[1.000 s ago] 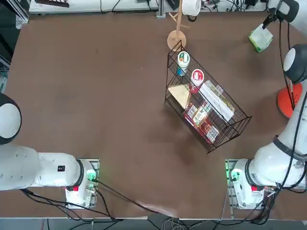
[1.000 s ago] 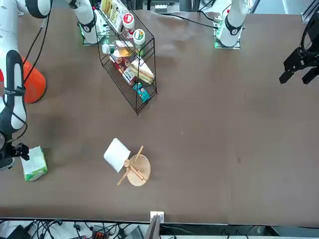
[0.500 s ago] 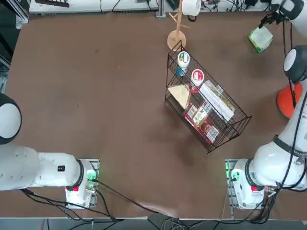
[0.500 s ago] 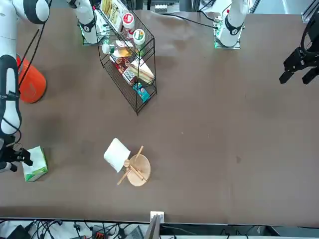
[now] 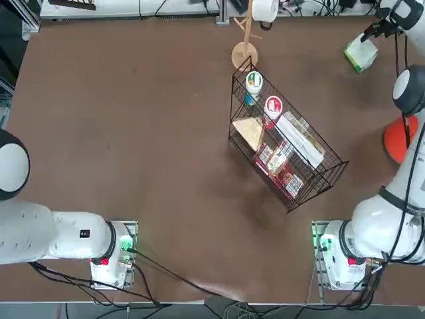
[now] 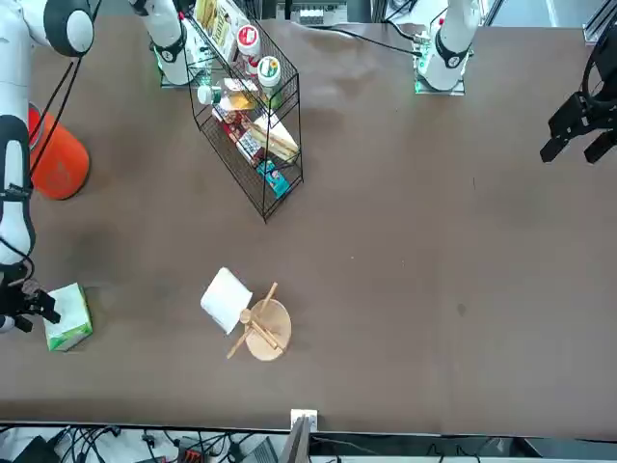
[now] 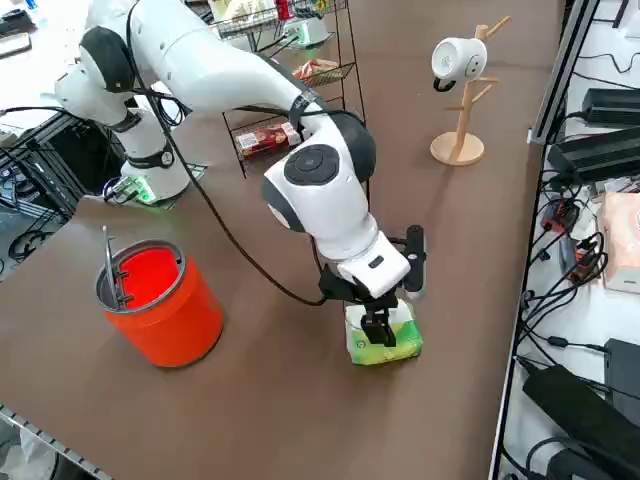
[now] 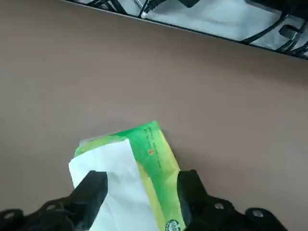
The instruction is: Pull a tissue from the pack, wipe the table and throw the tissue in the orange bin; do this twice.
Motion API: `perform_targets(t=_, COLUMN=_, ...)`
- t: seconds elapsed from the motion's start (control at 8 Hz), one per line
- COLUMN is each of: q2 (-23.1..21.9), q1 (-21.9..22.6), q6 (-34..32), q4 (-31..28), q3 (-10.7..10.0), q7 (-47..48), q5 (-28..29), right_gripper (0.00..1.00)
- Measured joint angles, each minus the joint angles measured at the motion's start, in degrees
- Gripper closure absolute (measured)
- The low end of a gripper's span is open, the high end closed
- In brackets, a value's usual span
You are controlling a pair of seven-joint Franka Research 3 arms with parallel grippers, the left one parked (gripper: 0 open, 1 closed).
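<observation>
Now the right pincer [image 8: 140, 192] is seen over the pack [image 8: 139, 159], its fingers spread wide with nothing gripped and the white tissue face lying between their tips. Over the last second it has been lowered towards the pack at the bench [image 5: 133, 133] far right corner, so the first pull is judged about to begin; no tissue has been drawn yet. One pack is counted, and one orange bin [image 7: 160, 300] just beside the arm, holding a thin rod. Further off stand one black wire basket [image 5: 285, 149] of groceries and one wooden stand [image 5: 244, 46] carrying one white mug [image 5: 264, 9].
</observation>
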Motion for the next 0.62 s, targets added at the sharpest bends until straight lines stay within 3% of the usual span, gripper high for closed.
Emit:
perform_targets(t=0.25, q2=0.38, q1=0.00, q6=-0.05, q4=0.02, q3=0.29, q7=0.00, q5=1.71, right_gripper=0.18)
perform_targets(t=0.5, q2=0.42, q1=0.00, q6=-0.58, q4=-0.07, q3=0.41, q7=-0.16, q5=1.75, right_gripper=0.34)
perform_targets(t=0.62, q2=0.43, q1=0.00, q6=-1.56, q4=-0.07, q3=0.42, q7=-0.32, q5=1.76, right_gripper=0.51)
